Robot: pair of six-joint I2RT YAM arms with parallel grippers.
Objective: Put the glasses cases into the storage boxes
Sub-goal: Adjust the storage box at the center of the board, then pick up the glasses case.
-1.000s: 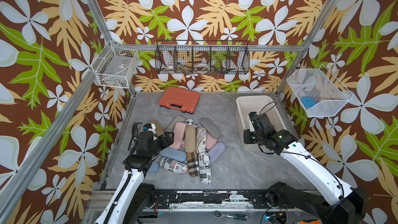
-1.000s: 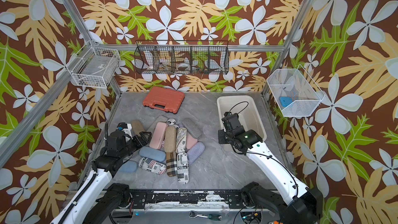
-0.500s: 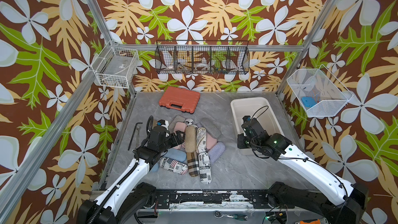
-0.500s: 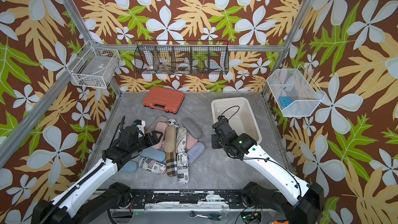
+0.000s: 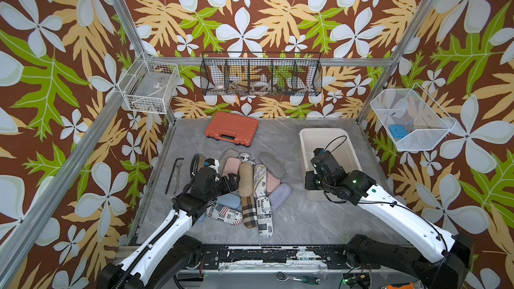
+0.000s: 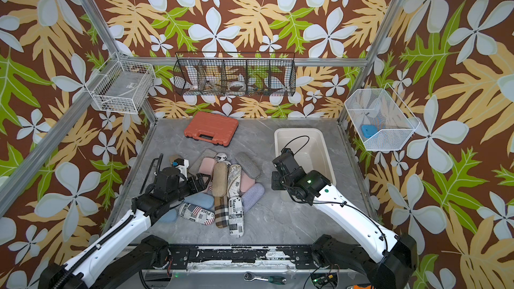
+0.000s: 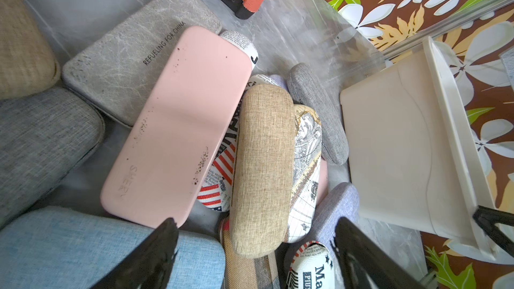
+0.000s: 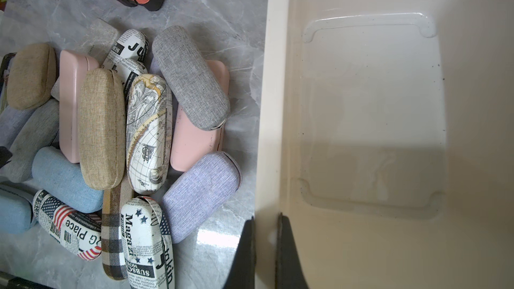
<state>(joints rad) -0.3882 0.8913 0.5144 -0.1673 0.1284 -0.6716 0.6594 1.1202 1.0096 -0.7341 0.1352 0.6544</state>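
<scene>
Visible only from right wrist: right gripper [image 8: 266, 218] clamped on storage box [image 8: 274, 107] rim, box floor bare. From left wrist: left gripper [image 7: 255, 219] spread open over glasses cases [image 5: 250, 187], lower centre of frame.

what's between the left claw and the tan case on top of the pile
Nothing visible. The open left claw points straight at the tan case, which lies uncovered, its near end resting on the plaid case.

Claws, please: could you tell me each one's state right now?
Left claw: open, holding nothing.
Right claw: closed on the storage box rim.
</scene>
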